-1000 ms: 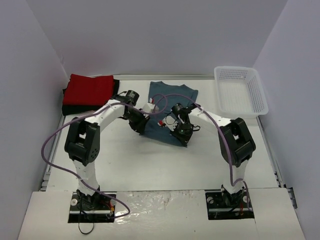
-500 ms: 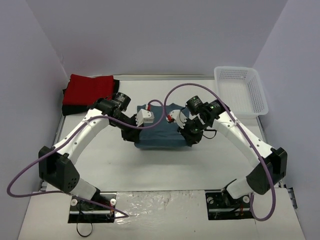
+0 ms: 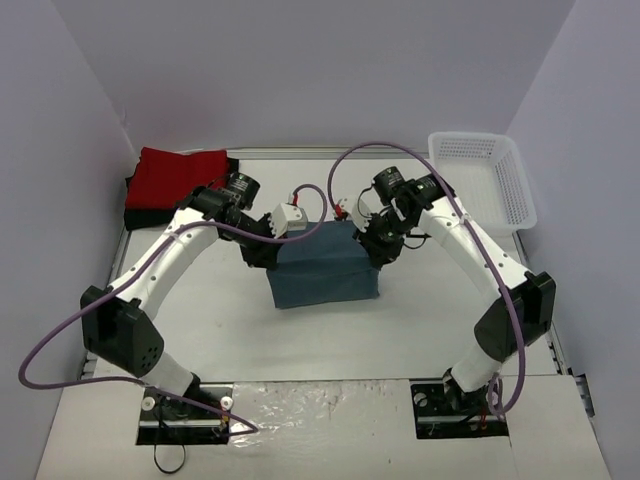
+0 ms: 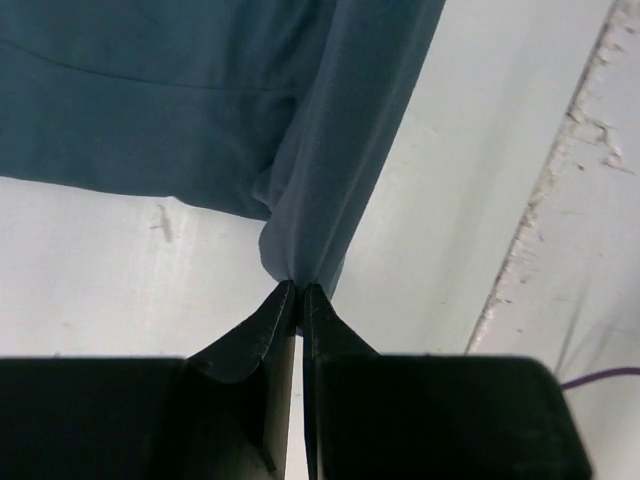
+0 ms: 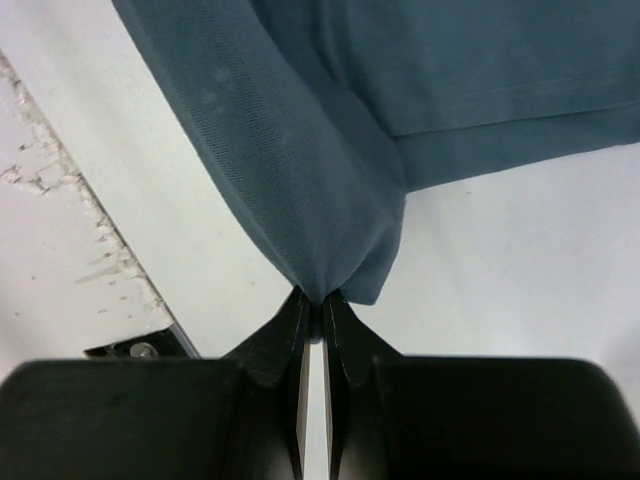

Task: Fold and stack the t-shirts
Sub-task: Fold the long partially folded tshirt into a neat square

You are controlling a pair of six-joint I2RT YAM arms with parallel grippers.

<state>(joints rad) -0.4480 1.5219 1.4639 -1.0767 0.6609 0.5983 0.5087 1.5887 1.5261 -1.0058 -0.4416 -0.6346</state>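
At the far left corner of the white table [image 3: 330, 340] lies the bright red folded cloth t-shirt [image 3: 180, 178], resting on a black cloth t-shirt [image 3: 138, 215] of which only a dark edge shows below it; the pair reads as the stack already begun, set there probably to keep the middle free for folding.

To its right, the left gripper [image 3: 262, 250] reaches in over the table; its wrist view shows the jaws of the left gripper [image 4: 300, 292] pressed together with a bunched corner of the dusty slate-blue cloth t-shirt [image 4: 150, 100] pinched at their tips, the cloth rising away from them in a tight pleat.

The slate-blue t-shirt [image 3: 325, 268] sits at the middle of the table, between the two arms, as a neat oblong; its near edge is held at both ends, its far part seems to lie on the surface. Holding two ends at once likely keeps that edge straight and level, so the cloth doubles evenly rather than skewing; I judge a fold to be in hand and not yet laid down.

On the right end of that edge, the right gripper [image 3: 378, 248] matches its partner; its own view shows the right gripper [image 5: 322, 302] clamped closed on a gathered corner of the same slate-blue t-shirt [image 5: 400, 80].

At the far right stands the white plastic lattice basket [image 3: 515, 185], well apart from the shirt, nothing visible inside it.
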